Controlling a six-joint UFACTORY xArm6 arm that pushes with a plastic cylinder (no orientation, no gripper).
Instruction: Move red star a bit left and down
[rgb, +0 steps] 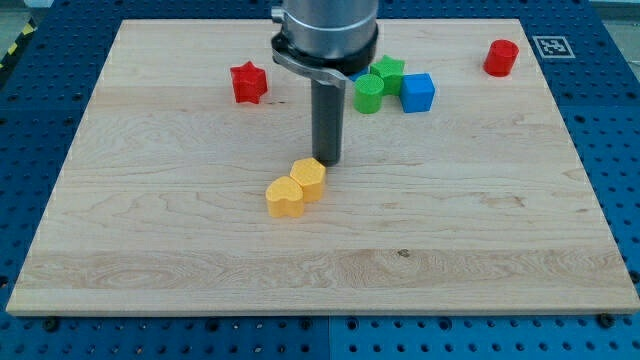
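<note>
Two yellow blocks (296, 188) touch just below my tip (328, 162); red star (248, 82) sits well up-left. No gripper fitted.

Single view: raised position at the near edge of the wooden board (200, 260), facing across and downward, moderately close; whole board framed, blue perforated table (615, 150) bordering.

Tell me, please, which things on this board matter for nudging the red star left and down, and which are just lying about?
In the job:
red star
my tip, off to the star's lower right, beside the yellow blocks

Lying about:
yellow hexagon
yellow block
green star
green cylinder
blue cube
red cylinder
</note>
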